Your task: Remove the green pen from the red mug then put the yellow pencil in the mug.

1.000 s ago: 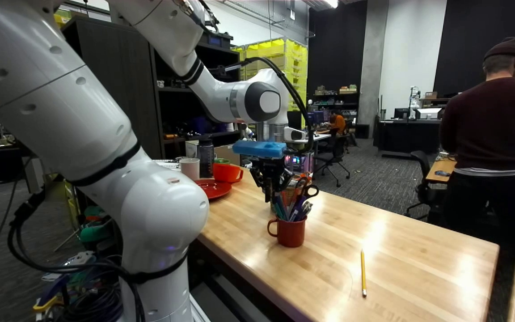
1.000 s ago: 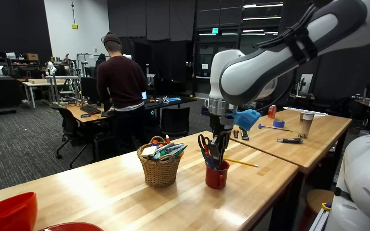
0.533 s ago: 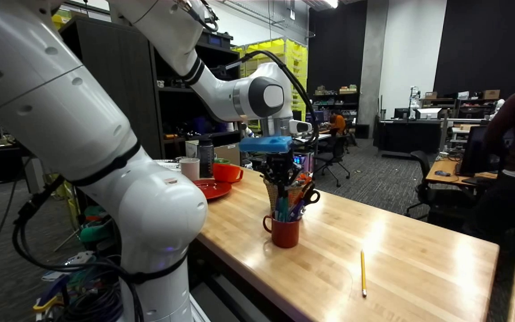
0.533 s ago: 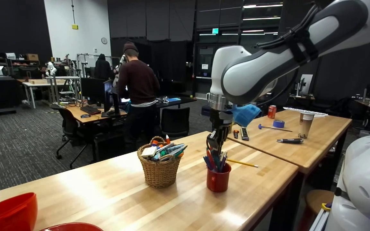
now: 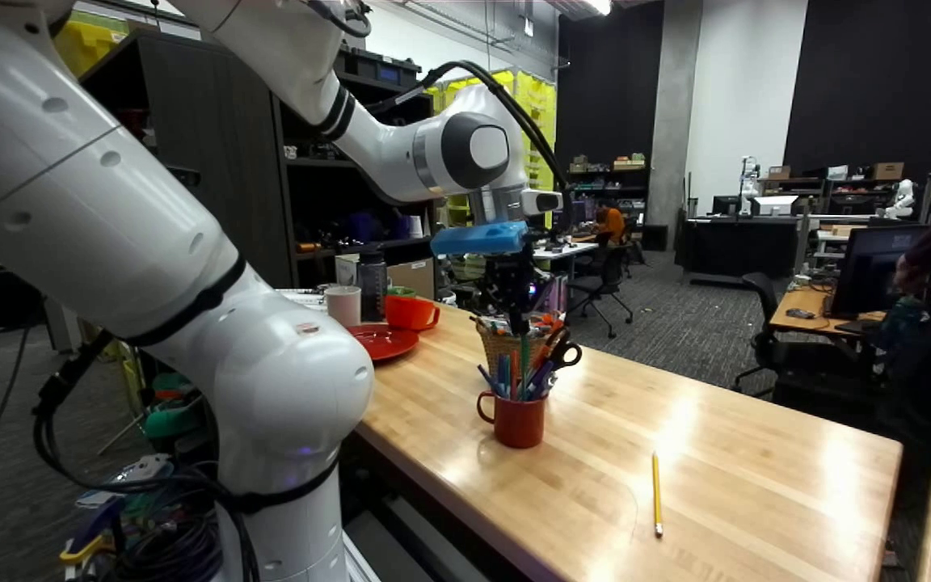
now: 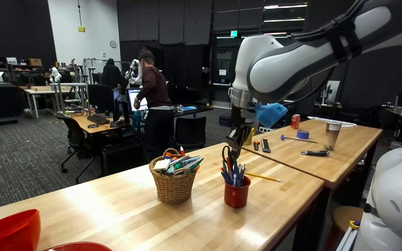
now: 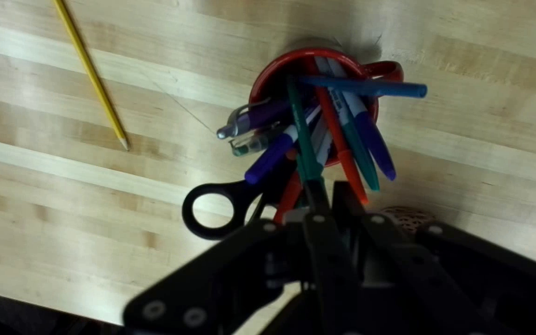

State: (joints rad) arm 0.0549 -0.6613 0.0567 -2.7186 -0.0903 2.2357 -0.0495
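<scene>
The red mug [image 5: 519, 424] stands upright on the wooden table, packed with pens and a pair of scissors. Above it, my gripper [image 7: 329, 186] is shut on the upper end of the green pen [image 7: 301, 125], as far as the narrow gap shows. That pen's lower part is still inside the mug [image 6: 236, 197], and its top is partly hidden by the near finger. In an exterior view the green pen [image 5: 524, 364] runs up to the fingertips. Apart from the mug lies the yellow pencil [image 5: 657, 495], flat on the table, also seen in the wrist view.
Scissors [image 7: 191, 211] stick out of the mug beside my fingers. A blue pen [image 7: 365, 87] leans over the mug's handle. Near the mug stands a wicker basket [image 6: 175, 190] full of markers. A red-orange cup [image 5: 407, 314] and a red plate [image 5: 389, 343] sit farther along the table.
The gripper moved over the pens, closed, and then rose, the green pen coming up with it. The red mug shifted and turned slightly. The blue pen now leans outward. A person in the background moved.
</scene>
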